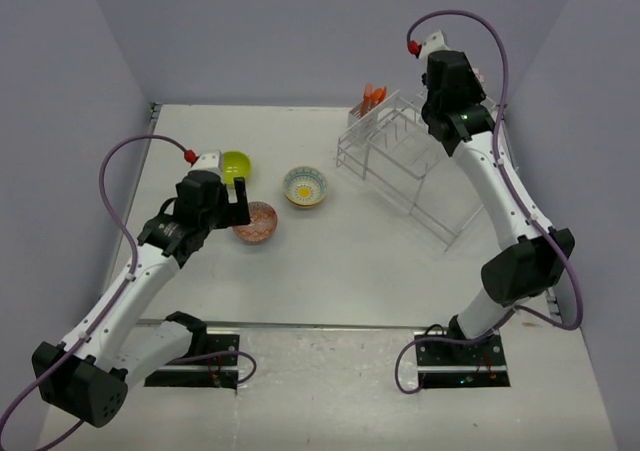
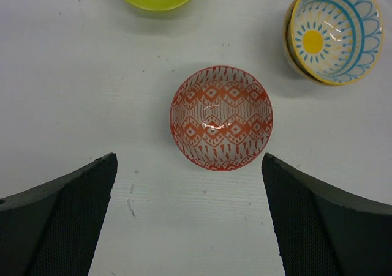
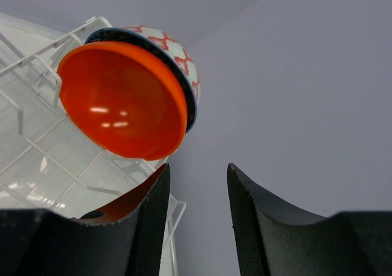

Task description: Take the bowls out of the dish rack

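Right gripper (image 3: 197, 227) jaws half-narrowed just under orange bowl (image 3: 119, 101) leaning in dish rack (image 3: 37, 166); can't tell if I grip anything. Left gripper (image 2: 190, 227) wide over red patterned bowl (image 2: 221, 118) on table (image 2: 73, 74). Step: fetching orange bowl. Next, I judge: pinch rim, lift clear of wires.

place: robot lab cell | evidence: bare grey walls (image 1: 300, 31), bolted arms (image 1: 130, 296), white table (image 1: 330, 271)

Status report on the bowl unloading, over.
Left jaws open above the red patterned bowl on the table. Right jaws half-open, nothing between them, near the orange bowl in the dish rack. Another bowl nested behind it; nothing blocking.
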